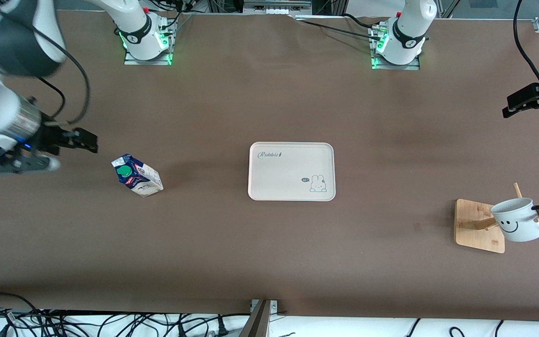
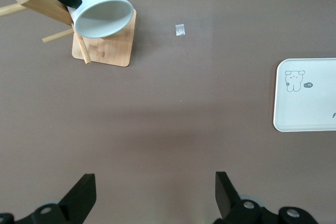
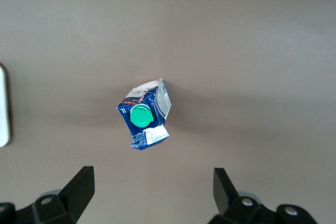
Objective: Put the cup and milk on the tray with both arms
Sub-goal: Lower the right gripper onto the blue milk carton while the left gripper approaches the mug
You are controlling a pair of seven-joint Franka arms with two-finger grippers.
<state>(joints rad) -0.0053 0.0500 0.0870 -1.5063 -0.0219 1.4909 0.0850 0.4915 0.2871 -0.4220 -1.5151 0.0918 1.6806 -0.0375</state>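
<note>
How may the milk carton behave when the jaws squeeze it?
The milk carton stands upright and looks small, so a push may tip it. Its walls already look creased, so they may dent under pressure. The flat sides probably offer better grip than its green cap.

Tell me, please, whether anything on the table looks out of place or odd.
Nothing is spilled or broken. The cup hangs tilted on the wooden rack, its usual spot. One oddity: a small pale scrap lies on the table near the rack.

The cream tray [image 1: 291,171] lies flat mid-table, the blue-and-white green-capped milk [image 1: 137,175] stands toward the right arm's end, and the smiley-faced white cup [image 1: 518,219] hangs tilted on a wooden rack [image 1: 478,225] near the left arm's end.
</note>
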